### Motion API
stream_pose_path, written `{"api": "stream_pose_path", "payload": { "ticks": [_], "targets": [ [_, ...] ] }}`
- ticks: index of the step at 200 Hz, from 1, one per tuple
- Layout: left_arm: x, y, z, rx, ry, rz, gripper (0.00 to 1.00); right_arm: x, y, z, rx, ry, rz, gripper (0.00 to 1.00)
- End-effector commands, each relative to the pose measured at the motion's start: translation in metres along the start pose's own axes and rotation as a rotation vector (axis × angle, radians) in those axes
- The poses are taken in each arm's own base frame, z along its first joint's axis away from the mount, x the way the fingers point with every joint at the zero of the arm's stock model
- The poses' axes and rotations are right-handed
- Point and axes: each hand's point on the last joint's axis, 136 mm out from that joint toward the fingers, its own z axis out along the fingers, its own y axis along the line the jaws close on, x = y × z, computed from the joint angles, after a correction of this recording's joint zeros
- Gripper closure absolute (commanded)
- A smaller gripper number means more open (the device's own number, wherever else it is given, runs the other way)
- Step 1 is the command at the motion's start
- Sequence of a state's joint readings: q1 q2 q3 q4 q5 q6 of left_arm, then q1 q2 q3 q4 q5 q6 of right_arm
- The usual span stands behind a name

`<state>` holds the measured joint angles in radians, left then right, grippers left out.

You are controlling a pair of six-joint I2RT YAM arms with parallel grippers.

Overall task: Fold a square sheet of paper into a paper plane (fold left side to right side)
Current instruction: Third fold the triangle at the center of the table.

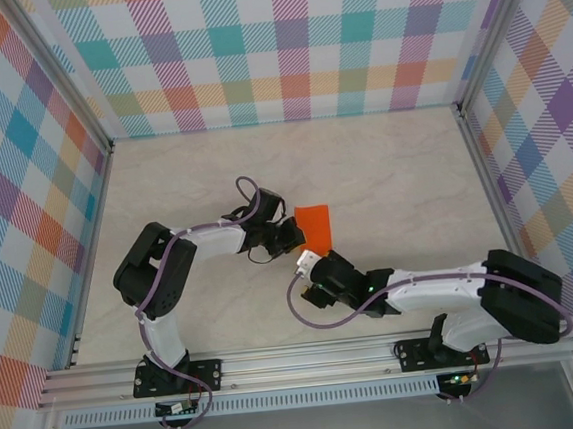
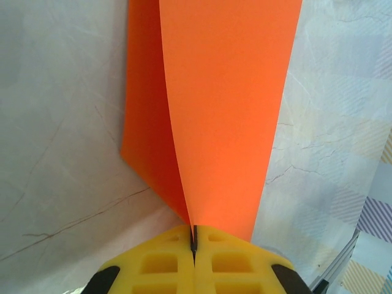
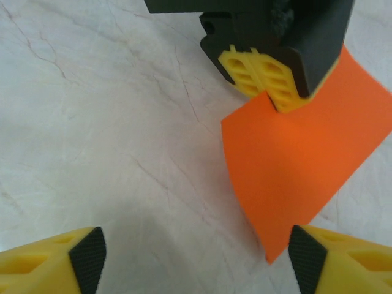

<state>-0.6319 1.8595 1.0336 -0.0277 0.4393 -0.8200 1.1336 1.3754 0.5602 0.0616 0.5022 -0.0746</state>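
**Square sheet of paper** (image 1: 313,224): bright orange, mid-table, partly raised and curved.
**Left gripper** (image 2: 193,242): yellow jaws pressed together on the sheet's edge.
**Right gripper** (image 3: 196,260): jaws spread wide, holding nothing, low over the marbled table (image 1: 394,175) just beside the sheet's near corner.
**Surroundings:** checked walls (image 1: 292,43); both arms crowd the sheet.
**Left wrist view:** two orange layers converge at the pinch.
**Overhead:** one small orange patch.

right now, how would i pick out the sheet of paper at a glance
Look at the middle of the pale marble table. The square sheet of paper lies there, one edge lifted and pinched by the left gripper. It is the sole bright orange thing, plain and unmarked.
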Motion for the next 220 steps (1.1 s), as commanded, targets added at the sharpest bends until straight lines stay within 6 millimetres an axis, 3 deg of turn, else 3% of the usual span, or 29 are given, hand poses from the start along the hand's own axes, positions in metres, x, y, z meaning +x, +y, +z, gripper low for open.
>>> {"api": "stream_pose_path", "payload": {
  "ticks": [1,47,93,150,160,187,204,220],
  "targets": [
    [-0.003,-0.014,-0.010,0.016,-0.013,0.009,1.00,-0.036,-0.014,0.007,0.110,-0.081,-0.121,0.24],
    [-0.001,-0.014,-0.010,0.016,-0.006,0.009,1.00,-0.038,-0.010,0.036,0.160,-0.048,-0.213,0.31],
    [-0.001,-0.015,-0.011,0.011,-0.004,0.015,1.00,-0.046,-0.017,0.052,0.209,-0.054,-0.204,0.47],
    [-0.002,-0.016,-0.011,0.011,-0.007,0.015,1.00,-0.046,-0.019,0.052,0.211,-0.045,-0.217,0.64],
    [-0.003,-0.017,-0.012,0.013,-0.010,0.018,1.00,-0.043,-0.019,0.052,0.211,-0.039,-0.220,0.62],
    [-0.004,-0.019,-0.014,0.007,-0.012,0.027,0.96,-0.039,-0.018,0.052,0.205,-0.025,-0.222,0.84],
    [-0.005,-0.020,-0.019,-0.005,-0.020,0.043,0.88,-0.036,-0.018,0.051,0.200,-0.016,-0.215,0.96],
    [-0.006,-0.021,-0.025,-0.016,-0.027,0.062,0.79,-0.033,-0.018,0.051,0.199,-0.010,-0.210,1.00]
  ]
}}
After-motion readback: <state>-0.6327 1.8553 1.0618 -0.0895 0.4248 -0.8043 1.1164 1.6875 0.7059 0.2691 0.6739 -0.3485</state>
